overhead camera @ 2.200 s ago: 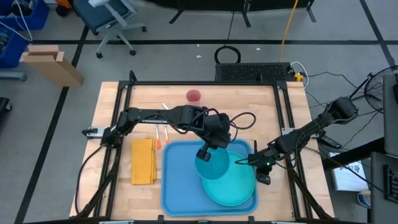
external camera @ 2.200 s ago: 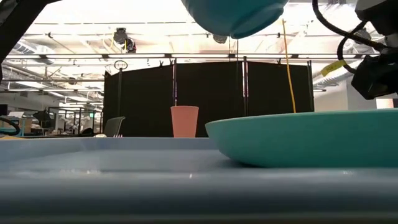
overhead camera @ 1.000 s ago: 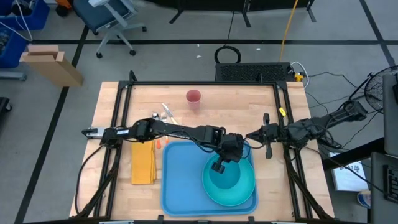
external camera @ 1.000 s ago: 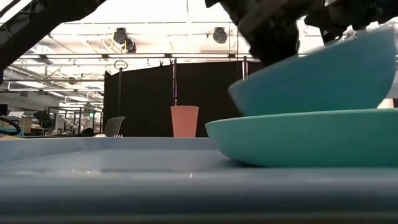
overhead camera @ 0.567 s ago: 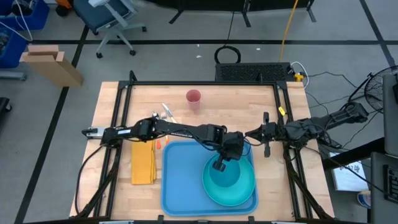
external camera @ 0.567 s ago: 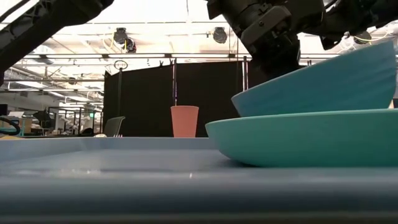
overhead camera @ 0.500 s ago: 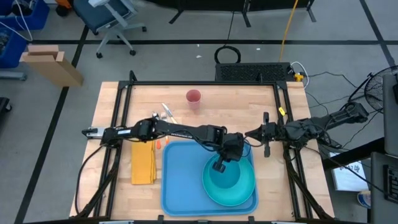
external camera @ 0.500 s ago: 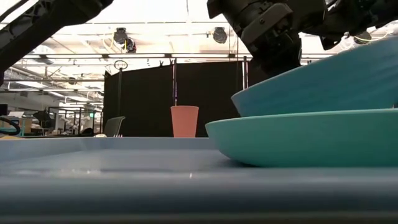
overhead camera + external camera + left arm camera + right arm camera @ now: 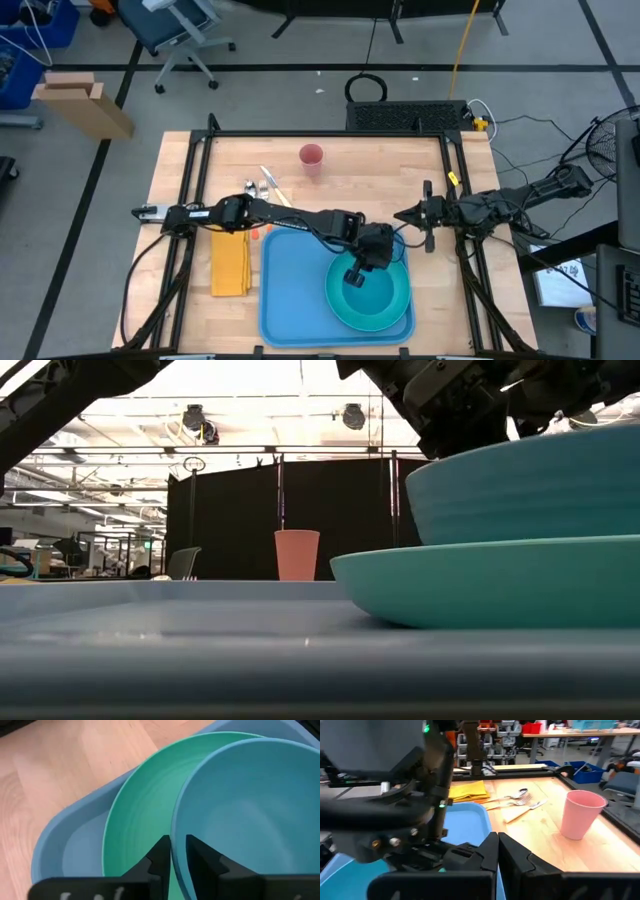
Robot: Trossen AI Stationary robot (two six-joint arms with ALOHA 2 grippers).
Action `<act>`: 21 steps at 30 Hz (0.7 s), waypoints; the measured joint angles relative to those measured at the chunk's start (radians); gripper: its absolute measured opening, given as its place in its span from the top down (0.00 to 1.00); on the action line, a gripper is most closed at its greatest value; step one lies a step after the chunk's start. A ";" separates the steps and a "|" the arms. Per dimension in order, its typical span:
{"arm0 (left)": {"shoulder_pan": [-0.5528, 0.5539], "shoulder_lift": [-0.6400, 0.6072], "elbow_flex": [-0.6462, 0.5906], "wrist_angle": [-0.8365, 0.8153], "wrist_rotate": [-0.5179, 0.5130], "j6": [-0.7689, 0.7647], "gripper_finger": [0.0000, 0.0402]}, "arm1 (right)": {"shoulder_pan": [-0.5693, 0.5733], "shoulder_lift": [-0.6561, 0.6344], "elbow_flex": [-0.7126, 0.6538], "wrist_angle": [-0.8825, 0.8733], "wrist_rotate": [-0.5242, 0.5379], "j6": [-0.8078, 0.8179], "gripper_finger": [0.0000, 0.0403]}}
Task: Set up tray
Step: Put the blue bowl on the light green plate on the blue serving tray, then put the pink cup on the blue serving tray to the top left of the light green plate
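The blue tray (image 9: 290, 290) lies at the table's near edge, right of the middle. A teal plate (image 9: 396, 302) sits on its right half, and a blue-teal bowl (image 9: 366, 292) stands level in the plate (image 9: 480, 580). The plate's rim hides the bowl's (image 9: 530, 490) underside in the low view. My left gripper (image 9: 354, 273) reaches over the tray from the left and is opening around the bowl's rim. My right gripper (image 9: 402, 216) hovers shut beyond the tray's far right corner, touching nothing. My left gripper (image 9: 177, 839) stands slightly open around the bowl's rim (image 9: 175, 826) on the side toward the table's left. One finger (image 9: 161, 854) is outside the wall and the other is inside the bowl. The fingers slant down from above and from the left. The bowl stands upright over the plate (image 9: 135, 820).
A folded yellow napkin (image 9: 230, 258) lies left of the tray. Cutlery (image 9: 262, 185) and small orange pieces (image 9: 258, 230) lie on the wood beyond it. A pink cup (image 9: 311, 157) stands near the far edge. The tray's left half is bare.
My left gripper carried the bowl down from high above the tray onto the plate and moved slightly toward the near edge. The bowl was tilted half a second ago and now stands level. My right gripper earlier drew back from the tray's right side toward the far right.
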 joint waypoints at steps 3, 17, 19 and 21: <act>0.005 0.000 0.000 0.000 -0.001 -0.001 0.81 | 0.000 0.000 0.000 0.001 -0.026 0.000 1.00; 0.005 -0.251 0.017 -0.200 -0.129 0.096 0.72 | 0.005 -0.012 0.000 -0.063 -0.042 -0.018 1.00; -0.002 -0.318 0.012 -0.290 -0.133 0.079 0.76 | 0.009 -0.017 0.001 -0.078 -0.053 -0.023 1.00; -0.012 -0.395 -0.018 -0.358 -0.147 0.053 0.85 | 0.016 -0.018 0.001 -0.080 -0.053 -0.026 1.00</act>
